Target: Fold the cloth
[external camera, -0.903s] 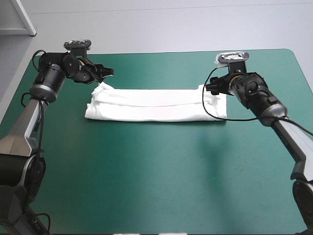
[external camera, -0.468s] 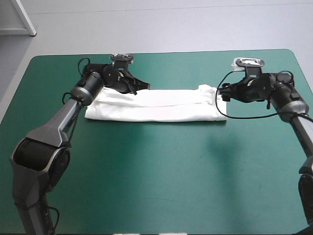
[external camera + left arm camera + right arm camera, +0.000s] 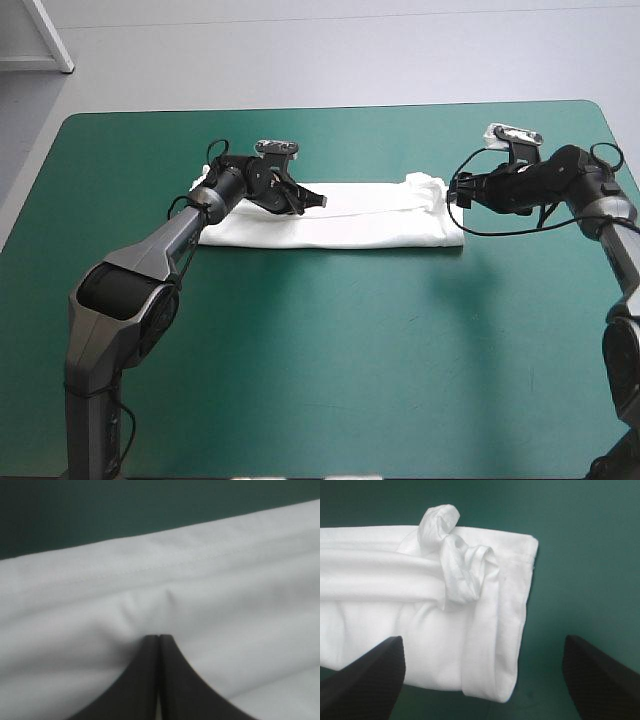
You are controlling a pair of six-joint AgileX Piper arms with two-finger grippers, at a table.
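While the left gripper [image 3: 320, 200] rests closed and empty against the T-shirt [image 3: 370, 225], the right gripper [image 3: 453, 190] stands wide open beside its end

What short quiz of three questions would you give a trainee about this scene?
1. True or false: the right hand is open, with its fingers apart.
2. How does the T-shirt lie on the table? A) as a crumpled heap; B) as a long folded band; C) lifted in the air.
3. Fill in: the ___ hand is shut and empty against the T-shirt.
Key: 1 true. 2 B. 3 left: the fingers of the left hand meet in one arch, and the cloth puckers at their tip.
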